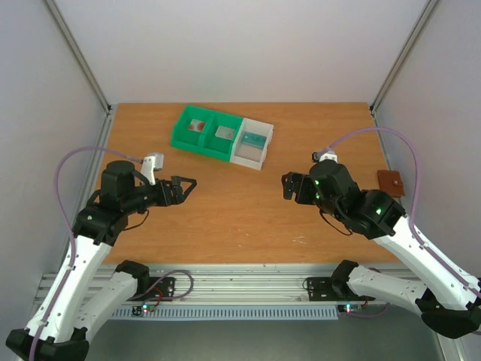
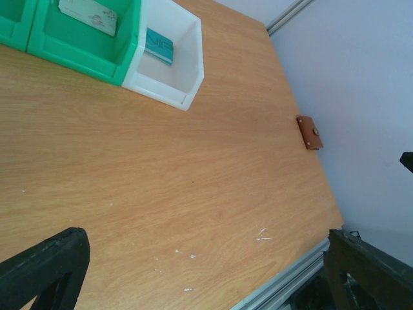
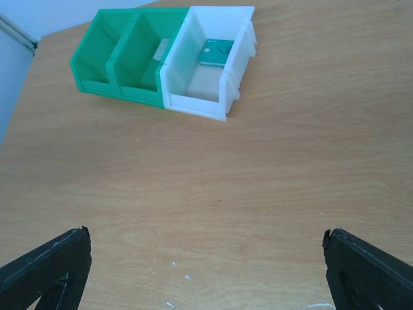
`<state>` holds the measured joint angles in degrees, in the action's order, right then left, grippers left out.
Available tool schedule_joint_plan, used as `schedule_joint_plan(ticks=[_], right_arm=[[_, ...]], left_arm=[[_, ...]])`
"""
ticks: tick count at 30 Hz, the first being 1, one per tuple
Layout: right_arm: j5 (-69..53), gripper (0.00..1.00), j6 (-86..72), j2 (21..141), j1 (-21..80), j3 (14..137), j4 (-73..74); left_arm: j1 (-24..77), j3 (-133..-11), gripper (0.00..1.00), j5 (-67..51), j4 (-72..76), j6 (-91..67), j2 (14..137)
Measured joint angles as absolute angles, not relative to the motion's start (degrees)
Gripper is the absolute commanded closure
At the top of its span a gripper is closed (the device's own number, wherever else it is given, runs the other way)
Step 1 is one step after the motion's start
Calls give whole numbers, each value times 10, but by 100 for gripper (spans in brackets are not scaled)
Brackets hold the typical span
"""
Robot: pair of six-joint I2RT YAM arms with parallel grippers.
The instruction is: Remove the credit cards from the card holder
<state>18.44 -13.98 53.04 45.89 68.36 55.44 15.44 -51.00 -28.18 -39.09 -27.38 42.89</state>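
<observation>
The card holder (image 1: 389, 182), a small brown wallet folded shut, lies at the table's right edge, beside my right arm; the left wrist view shows the card holder (image 2: 310, 132) far off. A red credit card (image 1: 197, 125), a pale grey card (image 1: 224, 132) and a teal card (image 1: 254, 138) lie in the bins at the back. My left gripper (image 1: 184, 188) (image 2: 206, 278) is open over bare wood at mid-left. My right gripper (image 1: 289, 186) (image 3: 206, 271) is open too, left of the card holder. Both hold nothing.
A green two-compartment bin (image 1: 183, 129) and a white bin (image 1: 264, 147) joined to it stand at the back centre. In the wrist views the white bin (image 3: 193, 106) (image 2: 187, 77) holds the teal card (image 3: 215, 52). Grey walls close in the table's sides.
</observation>
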Motion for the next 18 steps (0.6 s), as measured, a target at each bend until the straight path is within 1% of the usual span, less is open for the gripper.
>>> schedule_joint_plan(ticks=[8, 16, 18], right_arm=[[220, 2, -136, 558, 459, 684, 557], [333, 2, -88, 660, 458, 736, 595], [369, 4, -77, 697, 456, 759, 611]], left_arm=[[154, -522, 1, -256, -397, -260, 422], [154, -523, 1, -265, -396, -261, 448], [154, -523, 1, -272, -397, -261, 466]])
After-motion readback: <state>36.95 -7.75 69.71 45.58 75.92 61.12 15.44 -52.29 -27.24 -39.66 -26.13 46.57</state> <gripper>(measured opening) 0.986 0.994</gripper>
